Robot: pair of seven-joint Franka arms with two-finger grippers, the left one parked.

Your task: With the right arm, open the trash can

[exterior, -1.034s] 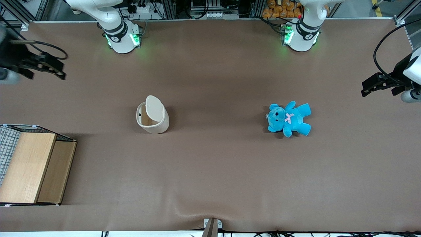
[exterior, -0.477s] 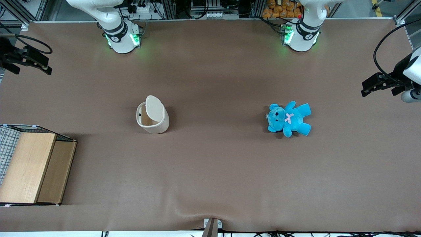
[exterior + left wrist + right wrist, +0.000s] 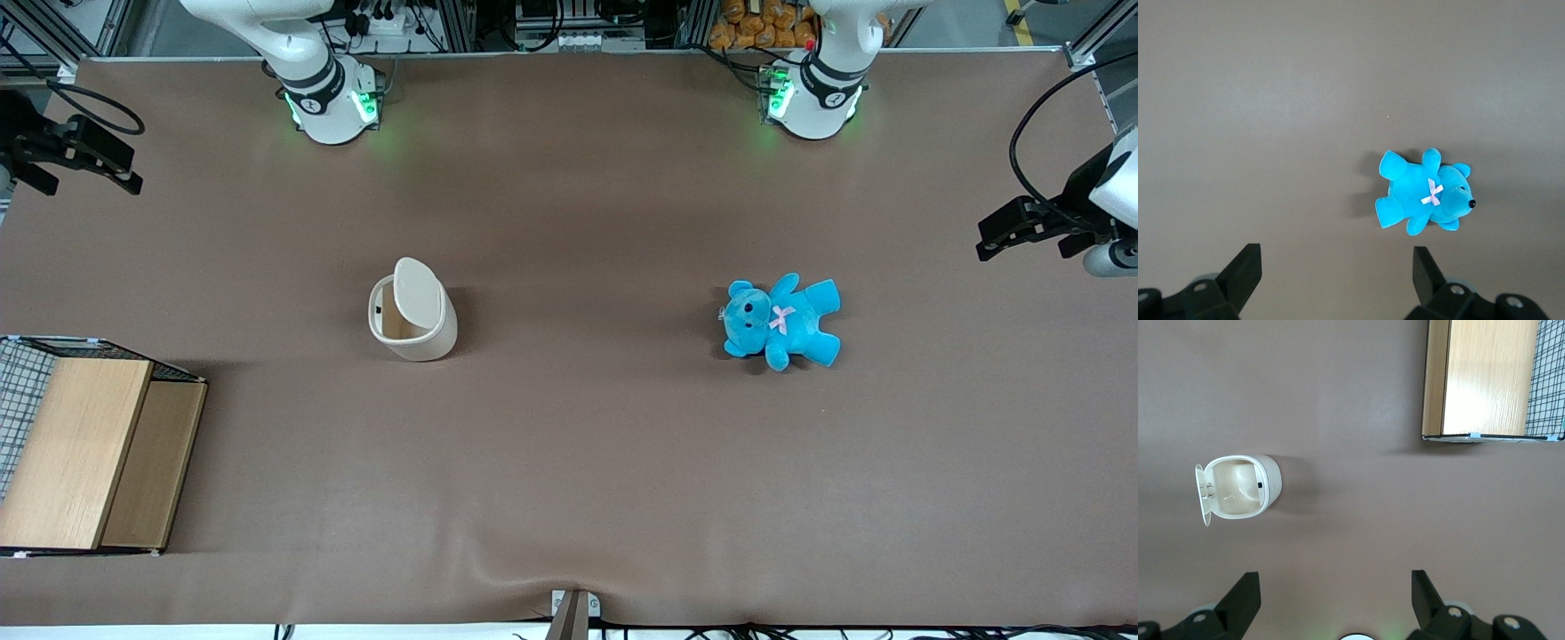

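Observation:
The cream-white trash can (image 3: 412, 318) stands upright on the brown table with its lid (image 3: 418, 296) swung up and the tan inside showing. In the right wrist view the trash can (image 3: 1238, 489) shows its open mouth with the lid standing beside it. The right arm's gripper (image 3: 80, 158) is high above the working arm's end of the table, well away from the can and farther from the front camera. Its two black fingers (image 3: 1241, 597) are wide apart with nothing between them.
A wooden box (image 3: 84, 453) with a wire mesh side sits at the working arm's end, nearer the front camera; it also shows in the right wrist view (image 3: 1485, 380). A blue teddy bear (image 3: 781, 322) lies toward the parked arm's end.
The gripper has pulled away from the can toward the working arm's end and farther from the front camera, then nearly settled. The can and its raised lid have not moved.

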